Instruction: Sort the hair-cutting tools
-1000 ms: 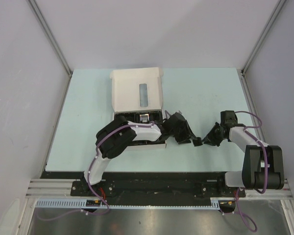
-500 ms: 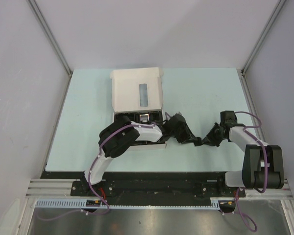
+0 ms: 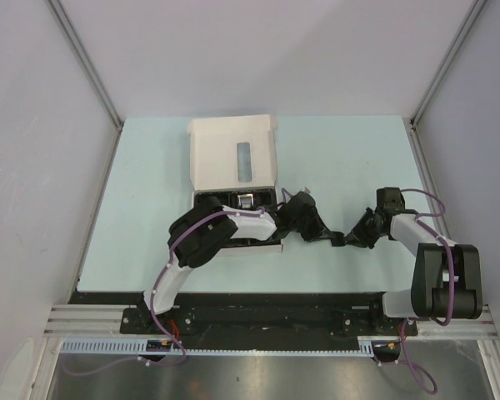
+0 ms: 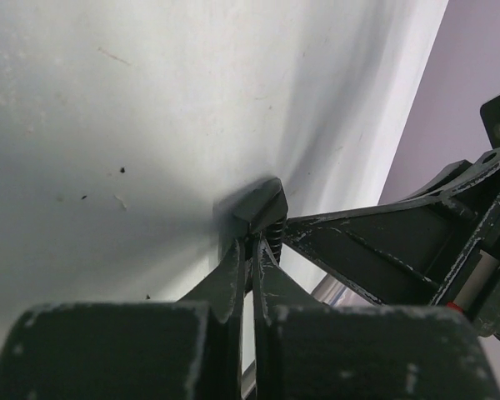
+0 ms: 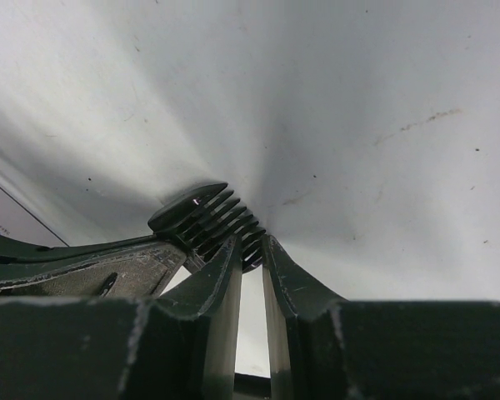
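A small black comb guard [image 5: 202, 210] with ribbed teeth hangs just above the table between both grippers. My right gripper [image 5: 250, 243] is shut on its toothed end. From the opposite side my left gripper [image 4: 253, 243] is shut on the guard's [image 4: 262, 205] other end. In the top view the two grippers meet right of the box, left gripper [image 3: 327, 236] and right gripper [image 3: 348, 240], with the guard [image 3: 337, 239] between them. A black-and-silver piece [image 3: 246, 201] lies in the black tray [image 3: 207, 200]. Other tools are hidden under the left arm.
The white box lid [image 3: 233, 154] lies open behind the black tray at the table's centre. The left arm's forearm [image 3: 233, 225] stretches across the tray's front. The right arm's fingers [image 4: 383, 242] cross the left wrist view.
My left gripper has closed from half open onto the comb guard, after sliding slightly right toward the right gripper. The right gripper has kept its grip and place.
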You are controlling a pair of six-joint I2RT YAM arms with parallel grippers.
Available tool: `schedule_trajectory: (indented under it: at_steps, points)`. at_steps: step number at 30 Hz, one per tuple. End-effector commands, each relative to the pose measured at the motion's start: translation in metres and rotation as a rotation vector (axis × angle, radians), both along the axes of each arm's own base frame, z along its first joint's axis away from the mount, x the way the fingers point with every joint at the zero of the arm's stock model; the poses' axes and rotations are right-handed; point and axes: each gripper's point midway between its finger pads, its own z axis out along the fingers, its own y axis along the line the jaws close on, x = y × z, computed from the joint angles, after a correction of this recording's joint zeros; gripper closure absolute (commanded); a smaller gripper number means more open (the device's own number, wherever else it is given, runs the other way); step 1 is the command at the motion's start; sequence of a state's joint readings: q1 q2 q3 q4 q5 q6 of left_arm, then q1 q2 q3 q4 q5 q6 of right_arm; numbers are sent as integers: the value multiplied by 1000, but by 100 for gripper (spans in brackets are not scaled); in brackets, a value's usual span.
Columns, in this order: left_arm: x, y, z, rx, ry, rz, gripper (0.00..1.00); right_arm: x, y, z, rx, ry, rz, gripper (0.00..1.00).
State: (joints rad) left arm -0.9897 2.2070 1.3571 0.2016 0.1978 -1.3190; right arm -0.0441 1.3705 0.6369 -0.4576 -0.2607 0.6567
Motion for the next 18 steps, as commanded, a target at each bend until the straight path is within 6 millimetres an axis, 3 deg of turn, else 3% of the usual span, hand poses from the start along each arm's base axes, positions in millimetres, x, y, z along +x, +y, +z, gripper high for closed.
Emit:
schedule_trajectory:
  at_steps: [1, 7, 13, 18]
  points:
    - [4, -15, 26, -61, -66, -34, 100, 4, 9, 6, 44, -8, 30, 79]
    - [8, -12, 34, -72, -88, -40, 100, 8, 6, 15, 39, -47, 11, 77]
    - [9, -11, 46, -105, -87, -74, 100, 4, -10, 27, 1, -47, -32, 57]
    - [12, -5, 59, -130, -95, -101, 100, 11, -26, 53, -29, -114, -85, 54]
